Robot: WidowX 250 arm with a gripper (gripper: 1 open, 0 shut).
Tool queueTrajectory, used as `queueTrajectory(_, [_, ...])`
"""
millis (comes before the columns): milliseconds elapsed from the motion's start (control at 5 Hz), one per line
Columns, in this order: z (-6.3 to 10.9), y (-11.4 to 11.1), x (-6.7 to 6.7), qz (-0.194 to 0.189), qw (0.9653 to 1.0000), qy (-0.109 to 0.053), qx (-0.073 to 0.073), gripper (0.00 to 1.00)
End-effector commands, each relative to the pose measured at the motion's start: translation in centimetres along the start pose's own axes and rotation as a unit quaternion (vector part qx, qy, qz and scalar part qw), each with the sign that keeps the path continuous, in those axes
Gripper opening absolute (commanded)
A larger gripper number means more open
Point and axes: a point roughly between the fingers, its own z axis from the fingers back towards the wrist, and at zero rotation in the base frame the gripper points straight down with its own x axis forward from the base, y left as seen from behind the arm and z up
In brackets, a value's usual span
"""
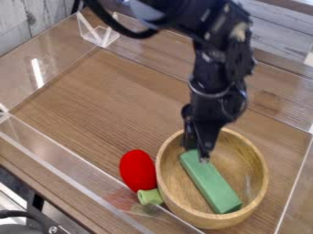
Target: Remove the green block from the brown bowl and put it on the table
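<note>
The green block (pixel 213 183) lies slanted inside the brown bowl (pixel 262 183) at the front right of the table. My gripper (pixel 197 149) points straight down into the bowl from the black arm. Its fingers are at the block's far left end, which lies a little inside the bowl's rim. The fingertips themselves are dark and in view in front of the block. The block's other end reaches toward the bowl's near right wall.
A red strawberry-like toy (pixel 137 168) with a green stem (pixel 152 196) lies just left of the bowl. Clear plastic walls (pixel 49 82) fence the wooden table (pixel 116 101); a small clear bracket (pixel 95 35) stands at the back left.
</note>
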Motion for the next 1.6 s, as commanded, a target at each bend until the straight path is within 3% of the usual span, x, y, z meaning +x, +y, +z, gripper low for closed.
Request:
queueTrajectory(0, [3.4,1.8,1.1,0.017,0.9991,-0.023,0.032,0.0])
queueTrajectory(200, [4.6,2.2,1.8,0.019,0.9988,-0.024,0.037,0.0])
queueTrajectory(400, [4.6,1.0,1.4,0.004,0.9989,-0.029,0.036,0.0])
queueTrajectory(600, [4.3,0.1,1.0,-0.009,0.9989,-0.033,0.033,0.0])
queueTrajectory(1200, [1.7,0.1,0.9,-0.046,0.9976,-0.042,0.029,0.0])
queueTrajectory(1400, [2.9,0.4,1.3,-0.057,0.9968,-0.046,0.034,0.0])
